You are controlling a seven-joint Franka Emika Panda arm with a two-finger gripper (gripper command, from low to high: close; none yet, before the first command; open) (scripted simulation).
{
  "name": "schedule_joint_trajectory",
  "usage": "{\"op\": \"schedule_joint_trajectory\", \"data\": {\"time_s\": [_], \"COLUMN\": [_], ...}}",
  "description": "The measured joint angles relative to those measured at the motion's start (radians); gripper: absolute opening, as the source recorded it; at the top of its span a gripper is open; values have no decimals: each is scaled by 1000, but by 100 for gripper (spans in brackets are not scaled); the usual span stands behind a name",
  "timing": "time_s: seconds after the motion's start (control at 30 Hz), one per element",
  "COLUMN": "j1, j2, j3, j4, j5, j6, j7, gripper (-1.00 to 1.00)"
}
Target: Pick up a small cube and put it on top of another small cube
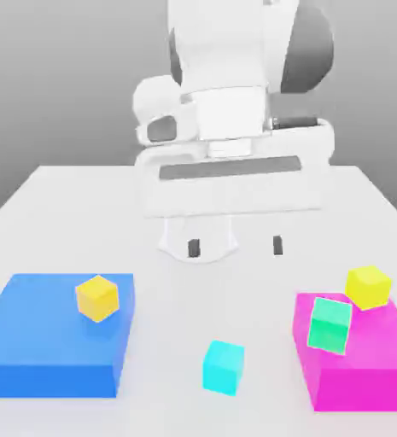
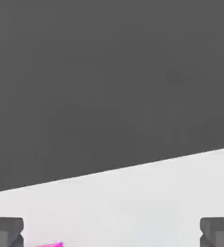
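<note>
"Status on ur end?"

"My gripper (image 1: 236,247) is over the table (image 1: 172,299), jaws wide apart, nothing btwn them. Cyan cube (image 1: 224,368) is on the table btwn the blue block (image 1: 52,333) and pink block (image 1: 364,388)."

"What cd go wrong?"

"Cyan sits turned a bit, so if I don't match its angle, a finger cd clip a corner & shove it. Then the stack: green cube (image 1: 329,325) is on pink, nr its edge, w/ the yellow cube (image 1: 368,288) close by. Come in low or wide & I'd prob knock either one; release off-centre & cyan tips off."

"Views agree?"

"Ext. view gives me all the cubes. Hand view has the table's edge against dark bkgd, plus a sliver of pink, so I'd aim off ext. for now."
</note>
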Motion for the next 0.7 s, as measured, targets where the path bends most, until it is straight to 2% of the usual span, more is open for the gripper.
{"op": "schedule_joint_trajectory", "data": {"time_s": [0.2,0.4,0.43,0.7], "j1": [11,33,34,34], "j2": [212,427,455,434], "j3": [-4,-32,-33,-34], "j4": [-105,-85,-81,-84], "j5": [-113,-155,-156,-160], "j6": [133,305,327,311], "j7": [176,219,220,223], "gripper": [0,0,-100,-100]}}
